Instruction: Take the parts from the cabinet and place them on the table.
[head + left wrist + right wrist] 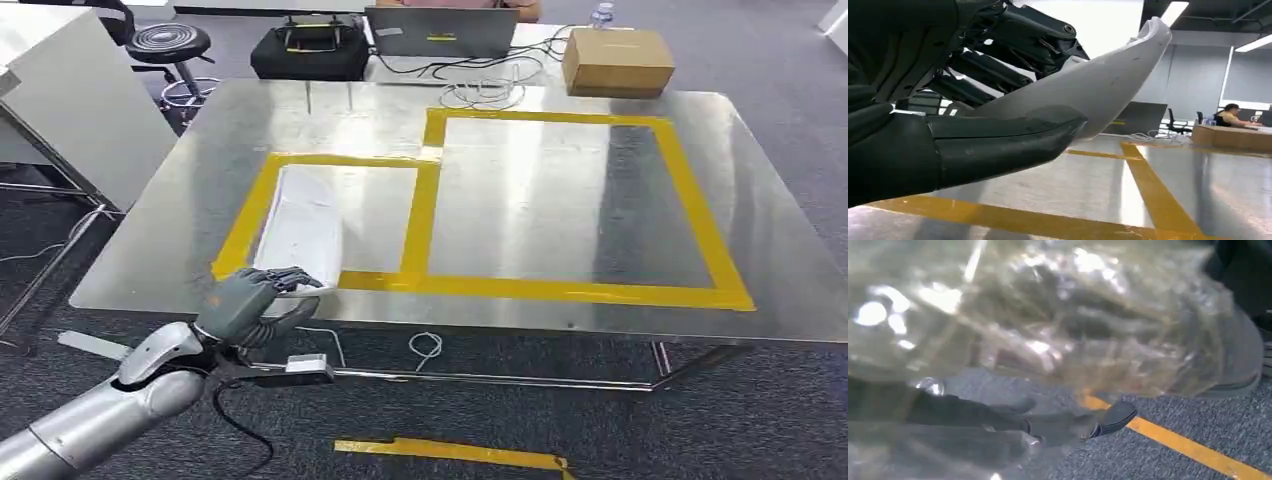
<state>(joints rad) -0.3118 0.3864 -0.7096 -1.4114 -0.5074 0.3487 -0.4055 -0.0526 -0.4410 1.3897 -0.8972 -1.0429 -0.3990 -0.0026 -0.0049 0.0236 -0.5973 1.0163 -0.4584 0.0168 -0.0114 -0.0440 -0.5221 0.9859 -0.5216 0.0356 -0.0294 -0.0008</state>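
The left robot hand (255, 300) grips the near end of a long white curved part (300, 225), fingers over the top edge and thumb (998, 142) underneath, at the front edge of the steel counter (560, 200). The part is held up above the smaller yellow-taped box (255, 205) on the counter's left side. In the left wrist view its far end arcs up off the surface.

It looks like a thin, stiff moulded shell: light, smooth, and likely to slide or rock on polished steel. The end grip gives leverage but little control of twist; a hold nearer the middle of the long edge would probably steady it better.

The right robot hand (998, 420) appears in its wrist view beneath crinkled clear plastic wrap (1048, 315), above grey carpet (1173, 460) with a yellow strip (1188, 447). Whether those fingers are clasping the wrap I cannot tell.
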